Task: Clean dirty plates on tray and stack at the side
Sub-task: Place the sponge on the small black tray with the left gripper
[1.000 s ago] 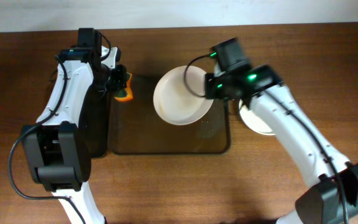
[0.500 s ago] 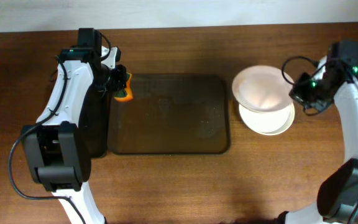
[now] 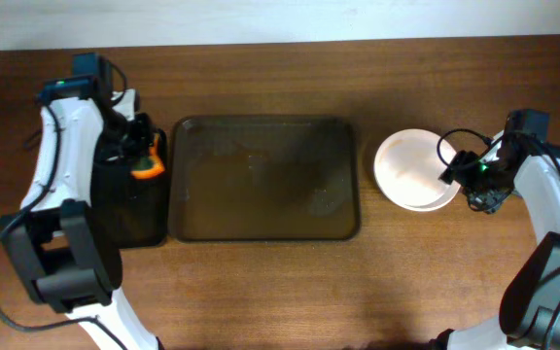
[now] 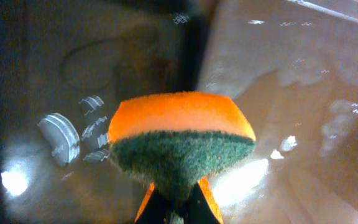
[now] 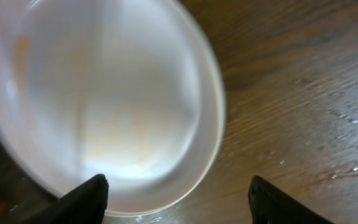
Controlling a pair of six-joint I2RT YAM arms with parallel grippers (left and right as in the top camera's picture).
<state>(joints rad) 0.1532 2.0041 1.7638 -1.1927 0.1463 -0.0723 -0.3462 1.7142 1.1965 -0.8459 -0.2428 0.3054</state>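
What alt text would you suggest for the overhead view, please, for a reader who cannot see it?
A dark tray with no plates on it lies mid-table. To its right, the right pincer is open beside a stack of white plates; to its left, the left pincer holds an orange sponge over a black tub.

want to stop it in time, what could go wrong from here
The open right gripper sits at the rim of the plates; a skewed retreat could nudge them. The left gripper pinches only the middle of the sponge, so it may slip out.
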